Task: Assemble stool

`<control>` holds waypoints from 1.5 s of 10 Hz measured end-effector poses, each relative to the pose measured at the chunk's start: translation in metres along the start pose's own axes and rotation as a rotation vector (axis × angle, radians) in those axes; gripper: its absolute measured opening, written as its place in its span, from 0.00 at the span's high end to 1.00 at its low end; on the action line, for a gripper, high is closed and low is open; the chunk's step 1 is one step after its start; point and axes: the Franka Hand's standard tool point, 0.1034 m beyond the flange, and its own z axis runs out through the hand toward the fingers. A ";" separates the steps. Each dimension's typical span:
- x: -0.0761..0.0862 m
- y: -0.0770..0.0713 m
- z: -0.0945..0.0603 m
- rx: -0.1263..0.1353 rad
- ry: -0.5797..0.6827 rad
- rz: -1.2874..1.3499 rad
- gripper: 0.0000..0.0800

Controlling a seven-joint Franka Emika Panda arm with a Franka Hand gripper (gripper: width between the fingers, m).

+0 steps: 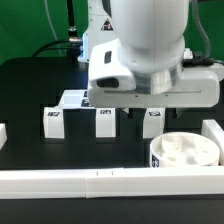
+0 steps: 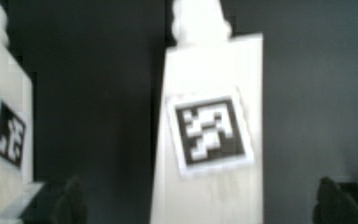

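Three short white block legs with square tags lie in a row on the black table: one toward the exterior view's left (image 1: 55,122), one in the middle (image 1: 103,122), one on the right (image 1: 152,123). The round white seat (image 1: 186,152) lies with its sockets up at the front right. My gripper (image 1: 150,108) hangs open just above the right leg. In the wrist view that leg (image 2: 211,110) lies between the dark fingertips (image 2: 51,205), with a gap on each side. My gripper (image 2: 197,205) holds nothing. A neighbouring leg (image 2: 2,120) shows at the picture's edge.
The marker board (image 1: 72,98) lies flat behind the legs. A long white rail (image 1: 100,180) runs along the front. Another rail (image 1: 212,132) stands at the exterior view's right, close to the seat. A white rail end (image 1: 3,135) sits at the left edge.
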 end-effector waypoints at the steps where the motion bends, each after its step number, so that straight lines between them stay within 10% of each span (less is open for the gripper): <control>1: 0.002 -0.002 0.002 -0.003 -0.053 -0.004 0.19; 8: 0.001 0.002 0.026 -0.026 -0.435 -0.014 0.19; 11: 0.002 -0.002 0.027 -0.031 -0.427 -0.020 0.60; 15: 0.001 -0.004 0.027 -0.033 -0.425 -0.023 0.59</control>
